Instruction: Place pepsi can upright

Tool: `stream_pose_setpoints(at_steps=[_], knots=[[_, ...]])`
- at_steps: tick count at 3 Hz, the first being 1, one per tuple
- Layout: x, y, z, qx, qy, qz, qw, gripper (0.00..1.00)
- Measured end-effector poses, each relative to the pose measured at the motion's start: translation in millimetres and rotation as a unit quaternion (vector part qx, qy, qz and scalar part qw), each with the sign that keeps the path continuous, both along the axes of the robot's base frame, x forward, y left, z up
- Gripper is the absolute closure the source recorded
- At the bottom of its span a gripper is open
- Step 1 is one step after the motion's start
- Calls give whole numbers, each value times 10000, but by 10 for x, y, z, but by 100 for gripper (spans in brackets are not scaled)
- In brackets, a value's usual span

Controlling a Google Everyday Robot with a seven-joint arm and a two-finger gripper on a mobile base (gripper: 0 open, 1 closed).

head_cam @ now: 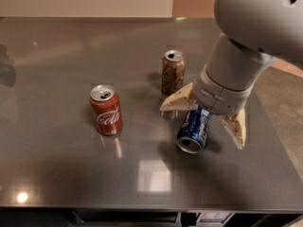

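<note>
The pepsi can, dark blue with a silver top, lies on its side on the grey table, its open end toward the front. My gripper hangs right over it, open, with one beige finger to the can's left and the other to its right. The fingers straddle the can without closing on it. The arm's grey wrist hides the can's far end.
A red Coca-Cola can stands upright left of centre. A brown/orange can stands upright just behind my left finger. The table's right edge runs close behind the arm and its front edge is near the bottom.
</note>
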State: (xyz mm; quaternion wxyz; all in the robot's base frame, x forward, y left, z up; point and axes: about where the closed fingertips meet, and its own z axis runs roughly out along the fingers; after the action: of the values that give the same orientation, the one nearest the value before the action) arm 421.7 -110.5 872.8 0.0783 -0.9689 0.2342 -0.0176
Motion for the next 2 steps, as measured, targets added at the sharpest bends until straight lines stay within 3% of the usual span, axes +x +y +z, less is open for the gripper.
stream_pose_setpoints(at_steps=[2], knots=[[-176, 126, -316, -453, 300, 692, 9961, 0]])
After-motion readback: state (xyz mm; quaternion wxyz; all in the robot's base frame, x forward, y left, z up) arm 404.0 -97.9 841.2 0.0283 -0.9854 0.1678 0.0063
